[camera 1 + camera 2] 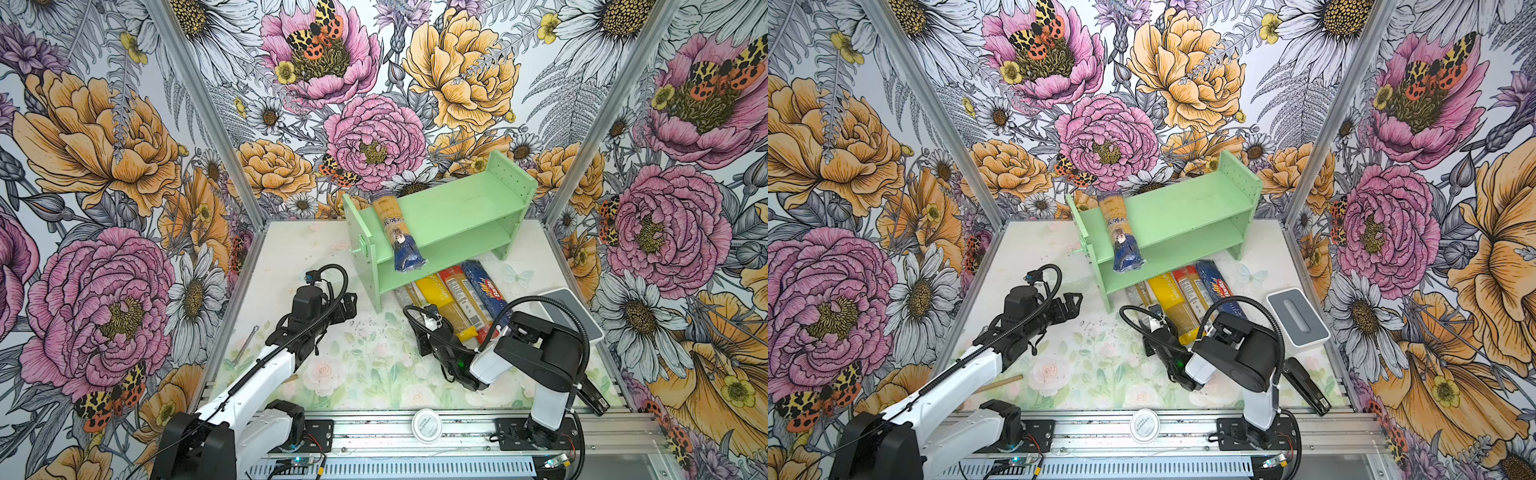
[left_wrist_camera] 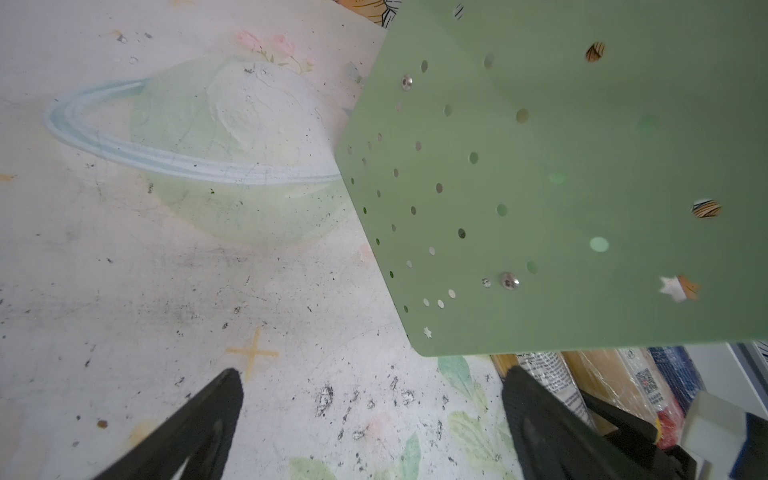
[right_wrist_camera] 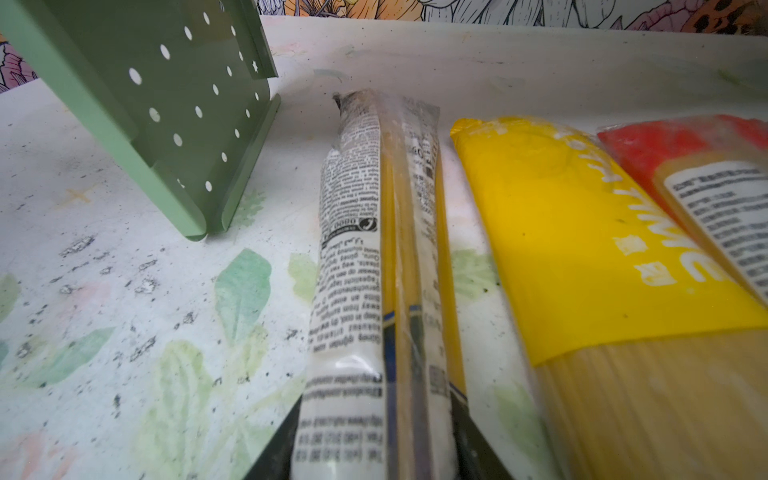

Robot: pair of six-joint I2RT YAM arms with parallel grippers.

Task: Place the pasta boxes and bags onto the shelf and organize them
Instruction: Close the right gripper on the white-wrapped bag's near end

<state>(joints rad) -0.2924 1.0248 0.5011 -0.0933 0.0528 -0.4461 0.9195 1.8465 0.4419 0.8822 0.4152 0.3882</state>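
The mint-green shelf point(image 1: 457, 208) point(image 1: 1183, 212) stands at the back of the table. One clear pack with a dark-blue end point(image 1: 395, 226) point(image 1: 1120, 232) lies across its top tier, overhanging the front. Four packs lie side by side on the table in front: clear point(image 1: 404, 294) point(image 3: 365, 249), yellow point(image 1: 434, 297) point(image 3: 561, 232), red point(image 1: 459, 291) point(image 3: 681, 149) and dark blue point(image 1: 484, 286) point(image 1: 1219, 286). My right gripper point(image 1: 419, 318) point(image 1: 1151, 320) point(image 3: 376, 419) is shut on the near end of the clear pack on the table. My left gripper point(image 1: 352, 302) point(image 1: 1077, 300) point(image 2: 374, 374) hovers open and empty beside the shelf's left side panel point(image 2: 561, 166).
A grey-and-white tray-like device point(image 1: 575, 309) point(image 1: 1298, 318) sits at the right. A black stapler point(image 1: 592, 392) point(image 1: 1306, 386) lies near the right front corner. A wrench point(image 1: 245, 345) lies at the left edge. A white round lid point(image 1: 427, 424) rests on the front rail.
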